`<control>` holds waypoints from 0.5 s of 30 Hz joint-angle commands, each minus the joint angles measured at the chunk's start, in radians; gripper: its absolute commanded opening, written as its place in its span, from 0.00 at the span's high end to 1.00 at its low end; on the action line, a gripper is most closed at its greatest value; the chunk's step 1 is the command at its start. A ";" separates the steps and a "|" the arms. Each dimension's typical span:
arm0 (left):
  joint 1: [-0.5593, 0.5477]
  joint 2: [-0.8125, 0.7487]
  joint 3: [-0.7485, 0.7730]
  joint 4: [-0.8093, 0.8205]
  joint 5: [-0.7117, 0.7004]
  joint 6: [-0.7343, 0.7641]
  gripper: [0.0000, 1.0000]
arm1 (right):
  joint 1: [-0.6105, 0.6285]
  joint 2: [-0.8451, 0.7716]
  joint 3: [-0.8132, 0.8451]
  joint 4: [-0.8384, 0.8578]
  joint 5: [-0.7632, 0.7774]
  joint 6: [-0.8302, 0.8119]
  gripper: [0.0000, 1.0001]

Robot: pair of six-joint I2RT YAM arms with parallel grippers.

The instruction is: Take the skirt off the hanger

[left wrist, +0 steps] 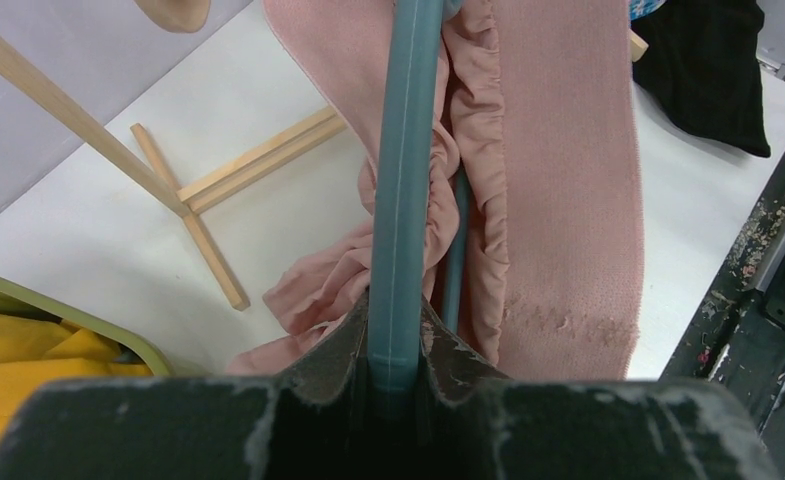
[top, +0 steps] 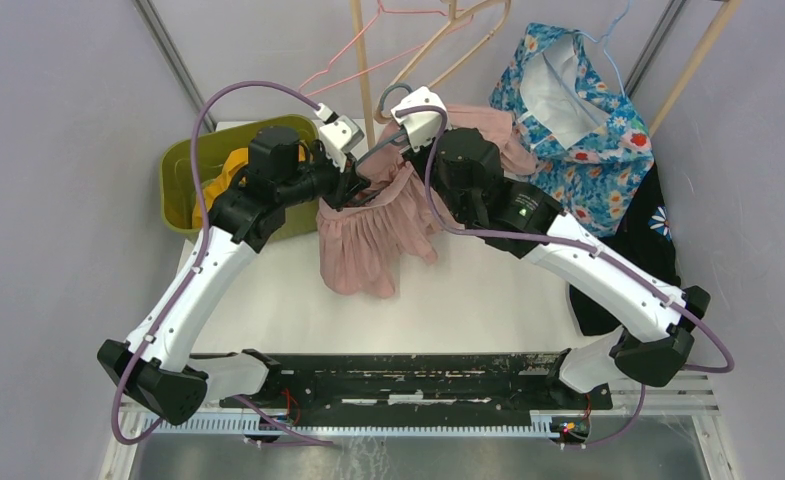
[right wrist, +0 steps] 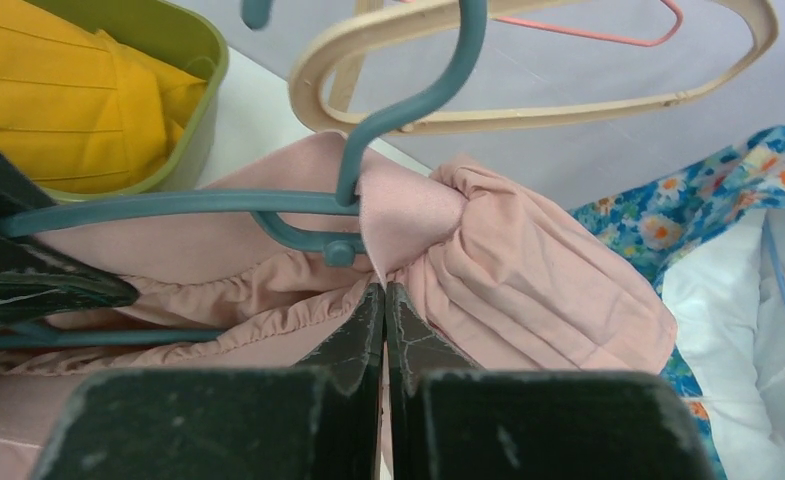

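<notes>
The pink skirt [top: 363, 240] hangs from a teal hanger [left wrist: 405, 170] between my two arms, above the white table. My left gripper [left wrist: 398, 335] is shut on the teal hanger's arm, with the skirt's gathered waistband [left wrist: 488, 190] bunched beside it. My right gripper [right wrist: 384, 292] is shut on a pinch of the pink skirt [right wrist: 508, 270] just below the hanger's hook [right wrist: 408, 105]. The teal hanger's bar [right wrist: 168, 205] runs left toward my left gripper's fingers [right wrist: 28, 285]. In the top view both grippers meet at the skirt's top [top: 393, 165].
A green bin [top: 183, 175] holding yellow cloth [right wrist: 78, 90] stands at the back left. Wooden hangers [right wrist: 528, 110] and a pink wire hanger [top: 348, 60] hang on the wooden rack [left wrist: 198, 195]. A blue floral garment [top: 578, 130] and a black one [top: 648, 240] hang at the right.
</notes>
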 commanded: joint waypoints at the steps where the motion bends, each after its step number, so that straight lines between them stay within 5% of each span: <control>1: -0.003 -0.028 0.037 0.153 0.012 -0.038 0.97 | 0.006 -0.001 0.118 -0.010 -0.098 0.056 0.98; 15: -0.007 0.064 0.046 0.597 -0.033 -0.222 0.97 | 0.133 0.096 0.283 -0.044 -0.178 0.077 0.98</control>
